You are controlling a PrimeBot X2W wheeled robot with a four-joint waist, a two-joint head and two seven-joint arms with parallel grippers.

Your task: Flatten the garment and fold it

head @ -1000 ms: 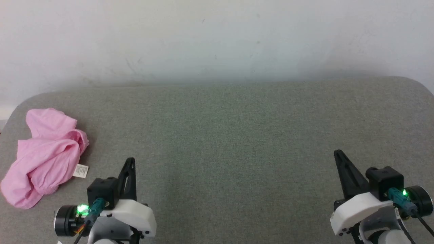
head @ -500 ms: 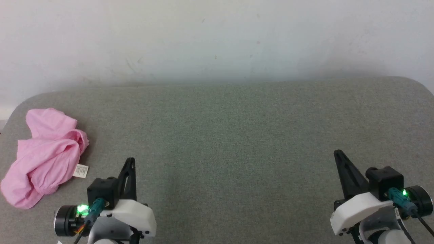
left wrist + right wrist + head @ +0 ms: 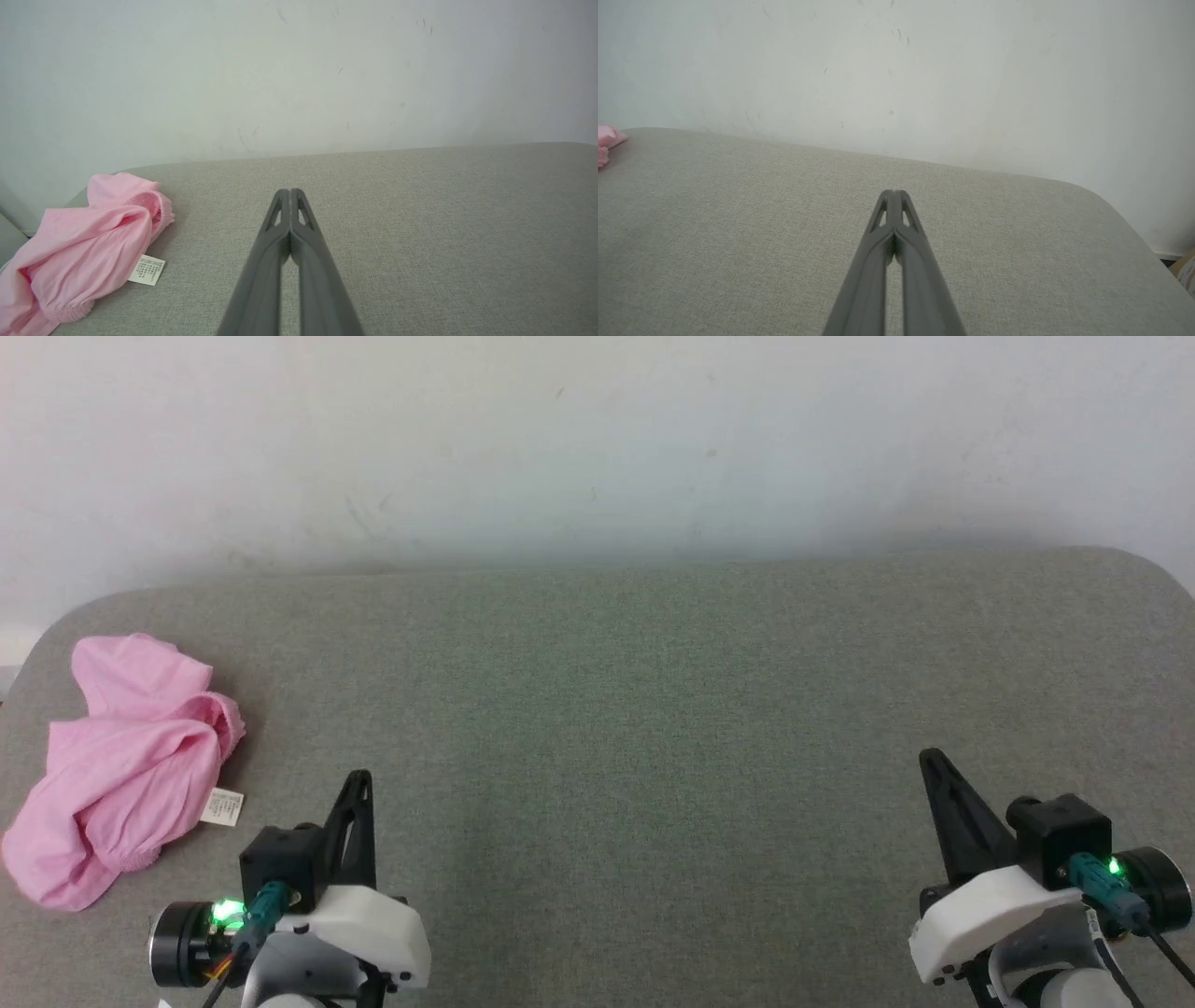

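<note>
The garment (image 3: pixel 121 765), a light pink crumpled heap with a gathered waistband and a small white label (image 3: pixel 222 806), lies at the far left of the grey table (image 3: pixel 653 709). In the left wrist view the garment (image 3: pixel 84 247) sits left of my fingers, its label (image 3: pixel 147 270) flat on the cloth surface. My left gripper (image 3: pixel 359 778) hovers to the right of the heap, shut and empty, fingertips pressed together (image 3: pixel 289 192). My right gripper (image 3: pixel 929 758) is far off at the lower right, shut on nothing (image 3: pixel 893 192). A pink edge of the garment (image 3: pixel 607 140) peeks in at the left of the right wrist view.
A pale wall (image 3: pixel 597 448) rises directly behind the table's rear edge. The table has rounded corners at back left and back right (image 3: pixel 1148 565). A wide stretch of grey surface lies between the two grippers.
</note>
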